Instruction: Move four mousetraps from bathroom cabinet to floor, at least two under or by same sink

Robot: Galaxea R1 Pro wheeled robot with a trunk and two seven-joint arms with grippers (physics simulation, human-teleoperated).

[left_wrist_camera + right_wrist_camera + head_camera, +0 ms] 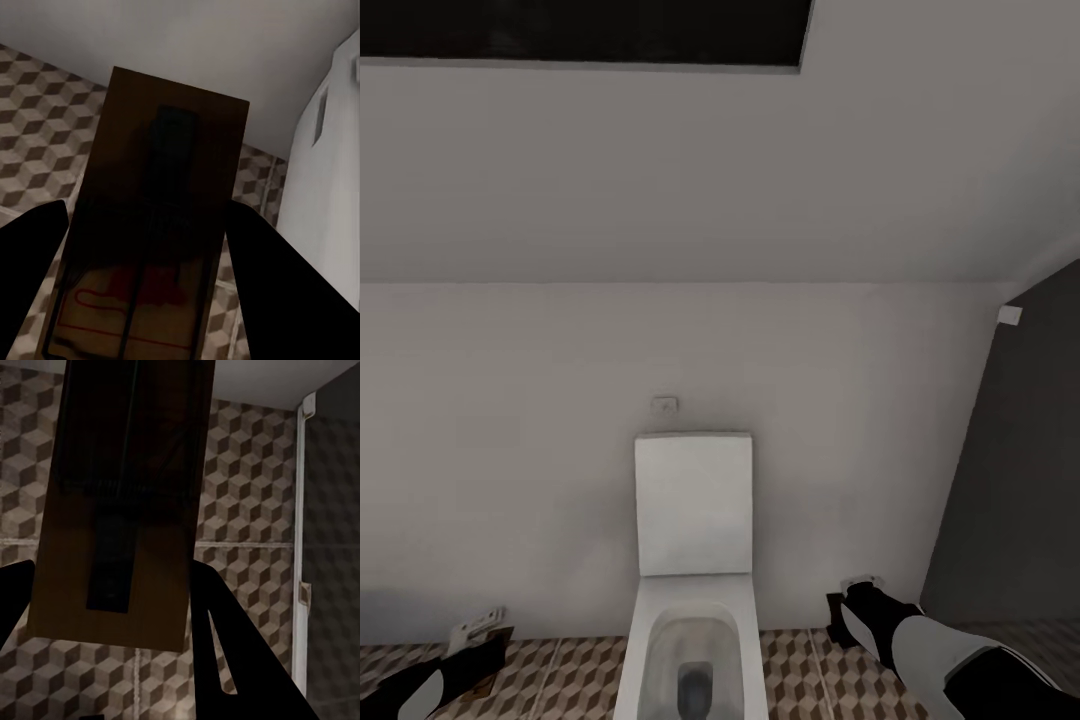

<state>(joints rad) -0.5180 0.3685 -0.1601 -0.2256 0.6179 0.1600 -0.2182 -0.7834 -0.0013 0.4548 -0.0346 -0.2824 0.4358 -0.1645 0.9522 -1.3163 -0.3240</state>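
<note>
Left gripper [142,255] fingers pinch a mousetrap [161,187]; right gripper [105,607] fingers pinch another mousetrap [124,495]. Both over cube-tiled bathroom floor [800,670], toilet [693,560] betw arms. Sink not here: I'd turn, keep grips firm, lower flat.

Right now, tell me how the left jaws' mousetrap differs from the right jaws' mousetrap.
The left mousetrap shows red printing on its near end; the right mousetrap shows plain brown wood with a dark bar. In the left wrist view, the white toilet stands beside the left trap; the right trap hangs over bare floor tiles near a dark wall. Both are flat brown boards gripped between dark jaws, above the cube-patterned floor.
</note>
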